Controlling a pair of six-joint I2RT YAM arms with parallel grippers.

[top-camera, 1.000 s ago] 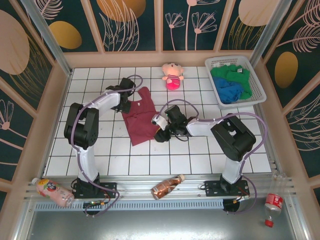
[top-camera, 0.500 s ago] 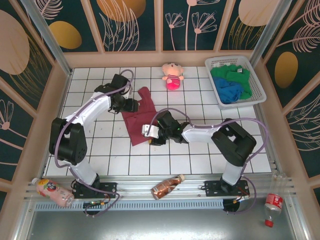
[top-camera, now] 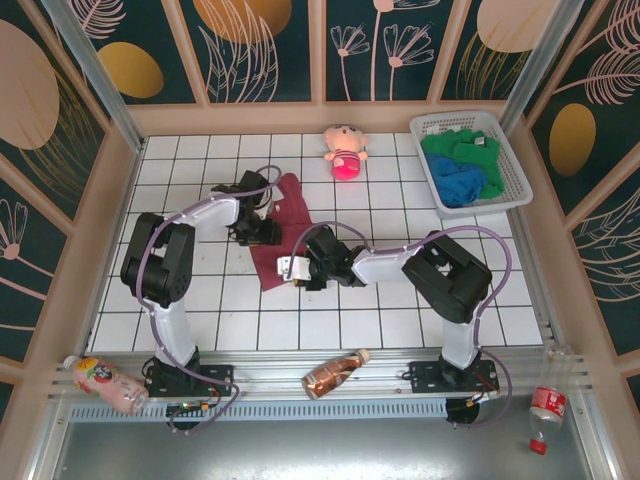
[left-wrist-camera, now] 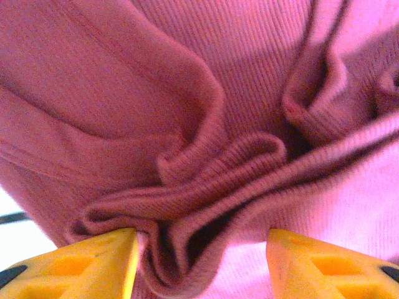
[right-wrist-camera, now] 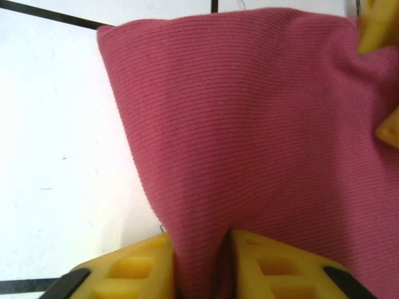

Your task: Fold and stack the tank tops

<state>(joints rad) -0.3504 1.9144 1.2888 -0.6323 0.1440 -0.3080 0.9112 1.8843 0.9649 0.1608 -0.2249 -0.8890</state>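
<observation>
Desk [top-camera: 200,300], centre: maroon top [top-camera: 272,260], its middle covered by both arms, outline unclear. Long axis runs up-down the frame, narrow end toward the upper right. Right pincer [right-wrist-camera: 199,261] is clamped on its lower edge. Left pincer [left-wrist-camera: 199,246] is over the upper half, fingers apart, a bunched fold lying between them.

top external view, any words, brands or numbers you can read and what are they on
No text can be read.
Pink-labelled bottle: print too small.
Brown bottle: label blurred.
Red-labelled bottle: print too small.
White neck label on the green tank top: too small.
</observation>
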